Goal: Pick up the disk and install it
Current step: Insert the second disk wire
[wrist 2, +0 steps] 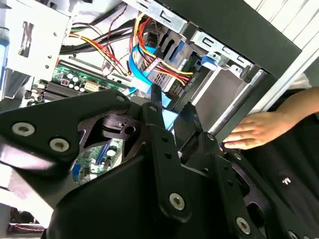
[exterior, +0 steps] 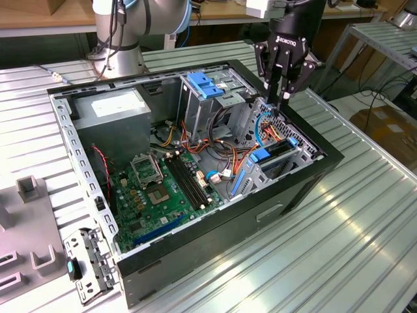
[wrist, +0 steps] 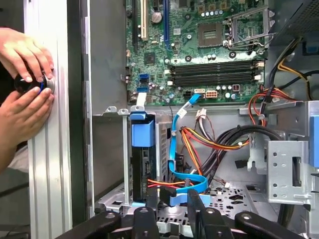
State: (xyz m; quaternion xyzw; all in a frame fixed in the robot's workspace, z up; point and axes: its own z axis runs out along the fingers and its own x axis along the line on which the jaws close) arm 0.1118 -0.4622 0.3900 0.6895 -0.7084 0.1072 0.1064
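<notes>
1. Where the ribbed aluminium table [exterior: 352, 241] fills the near side, a grey plastic fixture [exterior: 26, 228] sits at the exterior view's left.
2. On it lies an open black steel case [exterior: 195, 248], its green motherboard [exterior: 156, 189] exposed.
3. At the case's right, the disk [exterior: 273, 155], blue-railed, sits edge-up in its metal bay.
4. Just above it hangs the black gripper [exterior: 281, 96], fingers narrow, gripping nothing.
5. Beyond the case, wooden benches [exterior: 39, 19] line the room.
6. In the first wrist view, a person's hands [wrist: 22, 84] hold a small round black device at the table's edge.

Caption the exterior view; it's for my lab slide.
Gripper poised over the open computer case's drive bay, disk seated in its slot.
</notes>
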